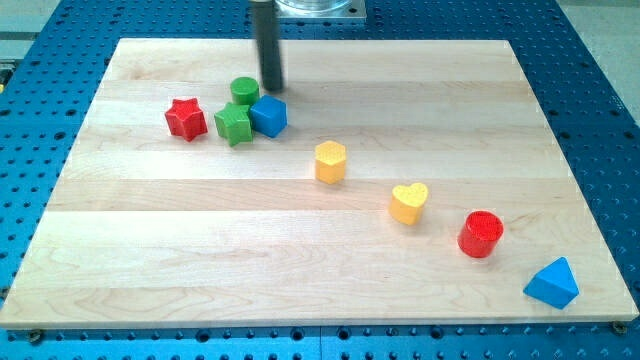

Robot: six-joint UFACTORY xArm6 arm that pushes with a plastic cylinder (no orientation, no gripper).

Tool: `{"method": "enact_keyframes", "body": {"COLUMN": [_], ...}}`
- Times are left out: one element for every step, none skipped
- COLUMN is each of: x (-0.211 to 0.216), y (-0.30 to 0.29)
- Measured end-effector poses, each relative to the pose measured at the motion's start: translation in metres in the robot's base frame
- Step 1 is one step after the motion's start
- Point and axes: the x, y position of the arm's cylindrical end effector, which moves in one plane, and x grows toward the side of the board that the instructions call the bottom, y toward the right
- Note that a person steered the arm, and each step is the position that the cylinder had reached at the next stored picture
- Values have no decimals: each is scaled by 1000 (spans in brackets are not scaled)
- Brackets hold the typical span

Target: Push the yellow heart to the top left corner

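Observation:
The yellow heart [409,202] lies right of the board's middle, toward the view's bottom. My tip [272,89] is on the board near the view's top, just above the blue cube [268,115] and right of the green cylinder [244,91]. It is far up and left of the yellow heart. A yellow hexagonal block [330,161] lies between the tip and the heart.
A green star [233,124] touches the blue cube and green cylinder. A red star [186,118] lies left of them. A red cylinder [481,234] and a blue triangle [553,284] lie at the lower right. The wooden board [150,250] sits on a blue perforated table.

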Motion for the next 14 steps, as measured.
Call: {"method": "enact_keyframes", "body": {"x": [66,153,201,229,241,192,132,145,153,200,170,127,145,142], "y": [98,145,147,122,81,1,-41,-54,-14,-13,-88,-166,-192,-199]}}
